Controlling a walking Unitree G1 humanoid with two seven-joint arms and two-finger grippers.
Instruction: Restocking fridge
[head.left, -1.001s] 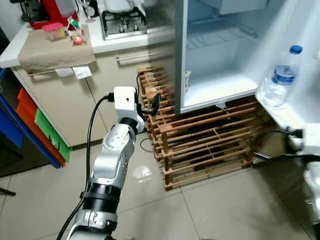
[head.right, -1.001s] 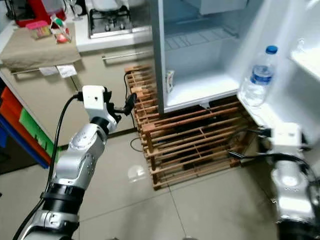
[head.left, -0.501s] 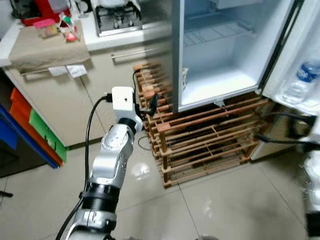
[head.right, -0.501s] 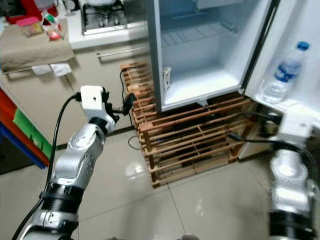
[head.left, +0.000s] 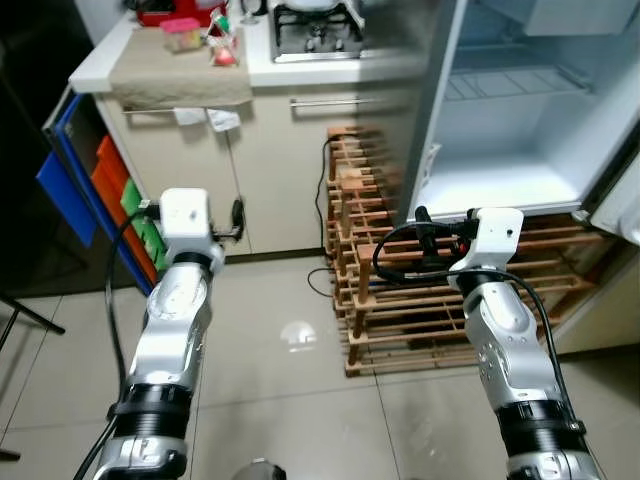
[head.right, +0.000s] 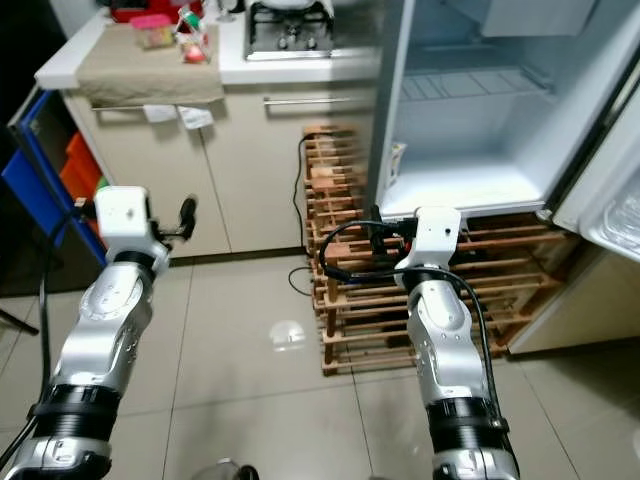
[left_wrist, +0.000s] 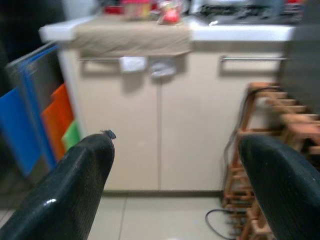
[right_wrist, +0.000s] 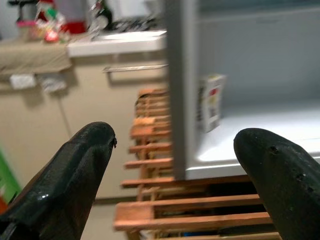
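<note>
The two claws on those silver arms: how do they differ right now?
The left claw is held up in front of the beige cabinet, while the right claw is raised before the wooden rack, just under the open fridge. The left claw points forward to the cabinet; the right claw points forward to the fridge and rack, so they face the same way. Both are open, and neither holds anything.

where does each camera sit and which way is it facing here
Left and right eye views: on the head, looking forward and down at the open white fridge, wooden slatted rack and beige cabinet; both silver arms show.
Left wrist view: on the left wrist, along the open left gripper toward the cabinet.
Right wrist view: on the right wrist, along the open right gripper toward the fridge.
All views share the rack.
</note>
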